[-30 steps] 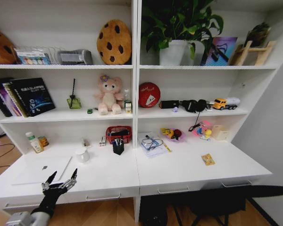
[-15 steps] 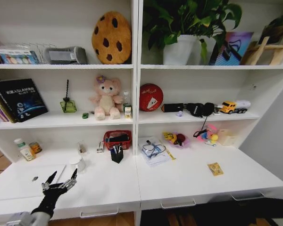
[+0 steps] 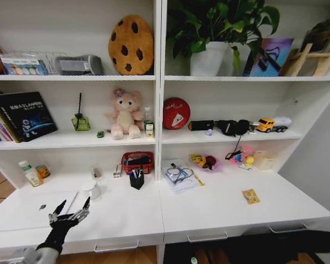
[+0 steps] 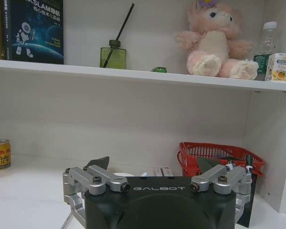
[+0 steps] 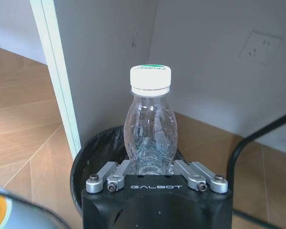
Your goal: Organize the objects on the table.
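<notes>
Counts: one silver laptop (image 3: 36,209), one yellow snack packet (image 3: 250,196), two cookie cushions (image 3: 131,45), one pink bear (image 3: 124,114), one red basket (image 3: 138,162), two clear bottles (image 5: 149,124), three drawer handles (image 3: 116,247).

On the table (image 3: 209,206), the laptop (image 3: 38,209) lies at the left, with a cup (image 3: 91,190) just to its right. Behind the laptop, by the back wall, stand a bottle (image 3: 27,173) and a can (image 3: 43,171). A basket (image 3: 137,161) sits behind the pen holder (image 3: 137,180). A snack packet (image 3: 250,196) lies well to the right. The bear (image 3: 124,114) sits on the shelf above.
</notes>
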